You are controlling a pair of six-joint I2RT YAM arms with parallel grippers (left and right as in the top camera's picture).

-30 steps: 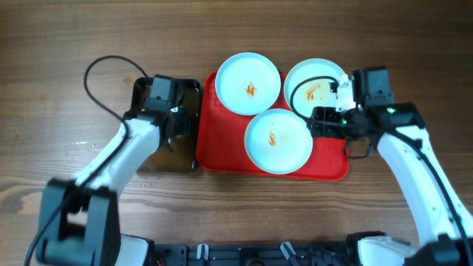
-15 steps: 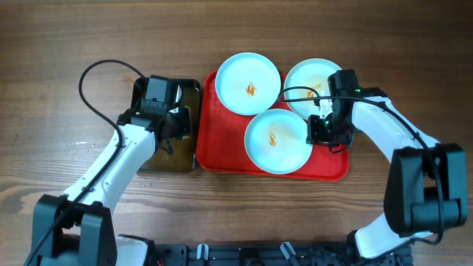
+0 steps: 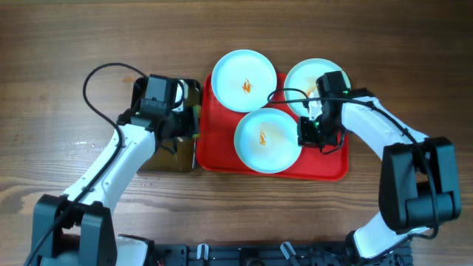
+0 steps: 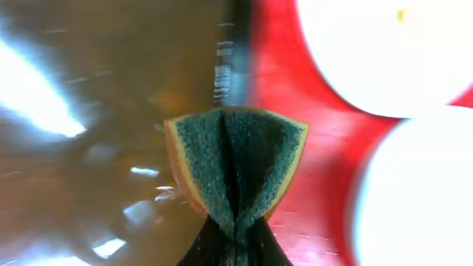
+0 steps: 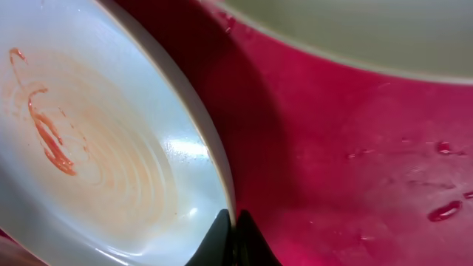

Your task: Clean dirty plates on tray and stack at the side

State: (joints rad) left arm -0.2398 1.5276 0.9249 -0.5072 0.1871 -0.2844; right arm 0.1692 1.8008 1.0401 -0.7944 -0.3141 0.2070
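While our right gripper (image 5: 233,235) pinches the front plate (image 5: 96,148): slip risk
Its thin rim hold may fail; left gripper (image 4: 235,238) squeezes sponge (image 4: 235,155).

Work surface: a brown wooden table (image 3: 59,44) with a matte finish, long horizontal grain and darker streaks. In the overhead view it extends on all sides of the left gripper (image 3: 188,133) and the right gripper (image 3: 304,133). Lighting comes from above and is diffuse; shadows on the wood are soft. In the left wrist view, white glare patches (image 4: 37,96) lie left of the fingers (image 4: 211,247).
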